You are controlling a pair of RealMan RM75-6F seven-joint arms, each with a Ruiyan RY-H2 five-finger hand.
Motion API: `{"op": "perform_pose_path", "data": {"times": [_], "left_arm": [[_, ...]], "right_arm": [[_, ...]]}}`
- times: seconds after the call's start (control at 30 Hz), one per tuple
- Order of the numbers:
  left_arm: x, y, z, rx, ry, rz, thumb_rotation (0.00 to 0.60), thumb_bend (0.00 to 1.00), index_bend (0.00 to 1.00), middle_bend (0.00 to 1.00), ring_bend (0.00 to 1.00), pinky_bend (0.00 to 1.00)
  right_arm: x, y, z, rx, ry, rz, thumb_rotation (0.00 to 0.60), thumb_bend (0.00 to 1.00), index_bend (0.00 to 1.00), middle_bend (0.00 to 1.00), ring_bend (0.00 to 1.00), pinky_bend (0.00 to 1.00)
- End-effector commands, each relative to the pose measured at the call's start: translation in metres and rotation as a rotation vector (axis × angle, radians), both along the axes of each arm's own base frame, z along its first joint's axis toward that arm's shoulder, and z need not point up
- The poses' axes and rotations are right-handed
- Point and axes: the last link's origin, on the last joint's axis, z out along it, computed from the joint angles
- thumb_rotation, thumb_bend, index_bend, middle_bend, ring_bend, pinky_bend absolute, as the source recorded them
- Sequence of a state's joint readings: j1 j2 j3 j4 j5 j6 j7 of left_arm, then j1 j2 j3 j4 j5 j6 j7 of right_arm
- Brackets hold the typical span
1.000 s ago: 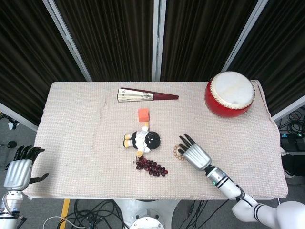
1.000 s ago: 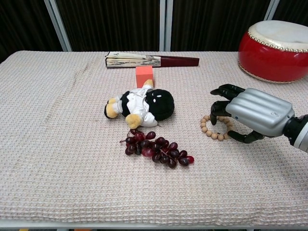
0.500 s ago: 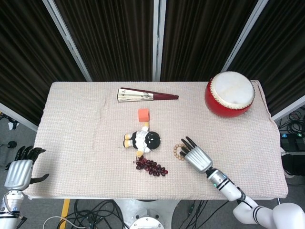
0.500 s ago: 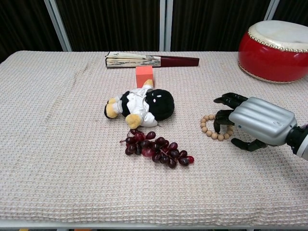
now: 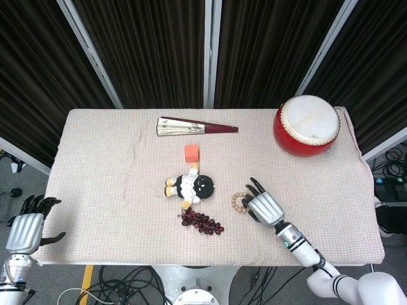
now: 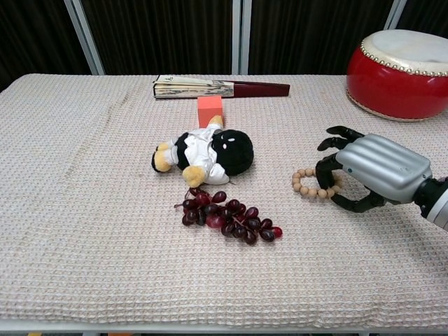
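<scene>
Two hands show: the left hand [image 5: 25, 230] hangs off the surface's [image 5: 95, 190] near left corner, fingers spread, holding nothing. The right hand [image 6: 374, 168] curls its fingers onto the bead bracelet [image 6: 311, 185], grasping it on the surface, right of the grapes [image 6: 227, 217]. Farther off lie a plush doll [image 6: 206, 152], orange block [image 6: 209, 110], fan [image 6: 217, 88] and red drum [image 6: 402, 64].

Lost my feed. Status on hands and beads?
Right hand on the beads, fingers curled at the loop, grasp unclear. Left hand open, off the table edge. Grapes and doll lie clear.
</scene>
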State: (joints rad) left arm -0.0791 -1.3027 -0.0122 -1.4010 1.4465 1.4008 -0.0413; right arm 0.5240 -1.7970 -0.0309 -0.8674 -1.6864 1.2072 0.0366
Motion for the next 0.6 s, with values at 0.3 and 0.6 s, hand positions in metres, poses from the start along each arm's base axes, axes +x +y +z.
{"op": "perform_pose_path", "data": {"times": [0.3,0.6], "left_arm": [[0.003,0.001,-0.002,-0.017,-0.001,-0.004,0.600,0.00,0.23,0.19,0.08,0.05],[0.005,0.000,0.000,-0.015,0.002,-0.001,0.600,0.00,0.23,0.19,0.08,0.05]], "right_arm": [[0.019,-0.016,0.062,0.451,-1.360,-0.836,0.600,0.33,0.71,0.52,0.17,0.00],[0.022,-0.010,0.066,0.856,-1.753,-1.000,0.600,0.34,0.56,0.48,0.11,0.00]]}}
